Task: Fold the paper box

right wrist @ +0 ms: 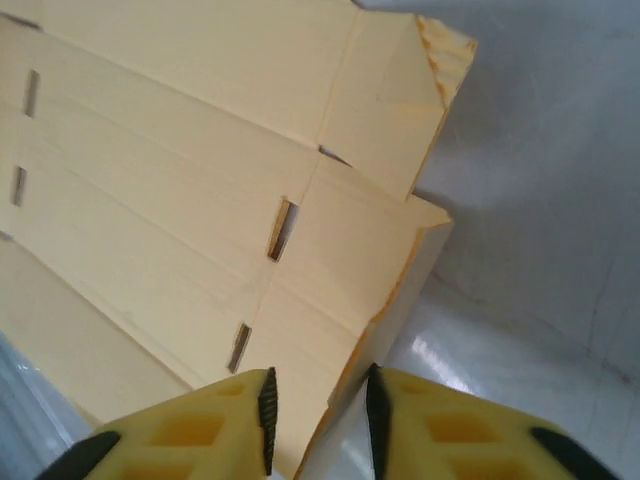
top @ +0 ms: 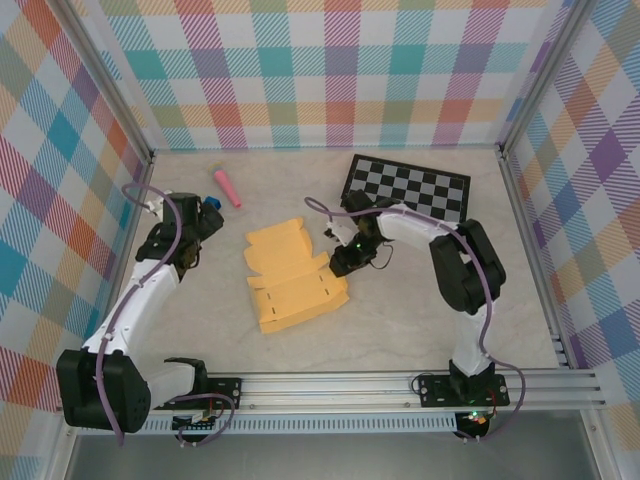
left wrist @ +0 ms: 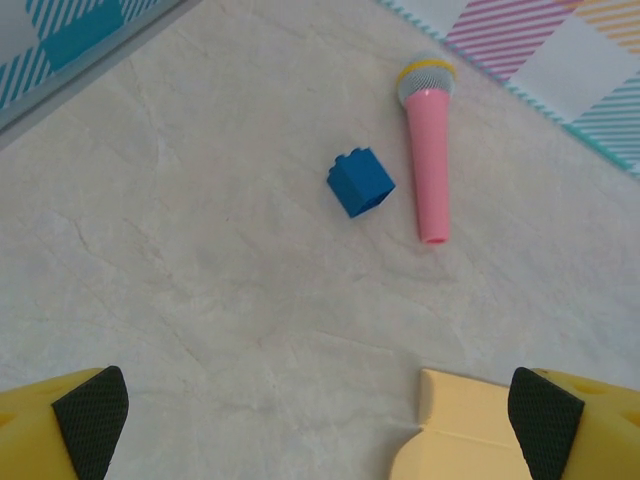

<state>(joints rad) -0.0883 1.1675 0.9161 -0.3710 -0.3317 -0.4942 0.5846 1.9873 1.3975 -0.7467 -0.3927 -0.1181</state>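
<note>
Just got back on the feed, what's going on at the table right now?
The right hand is down at the right edge of the paper box, its fingers closing around a raised side flap. The box lies mid-table as a mostly flat die-cut sheet, not yet folded up. The left hand is open and holds nothing, hanging over bare table just left of the sheet, with a blue block and a pink toy microphone beyond it. A checkered board lies at the back.
</note>
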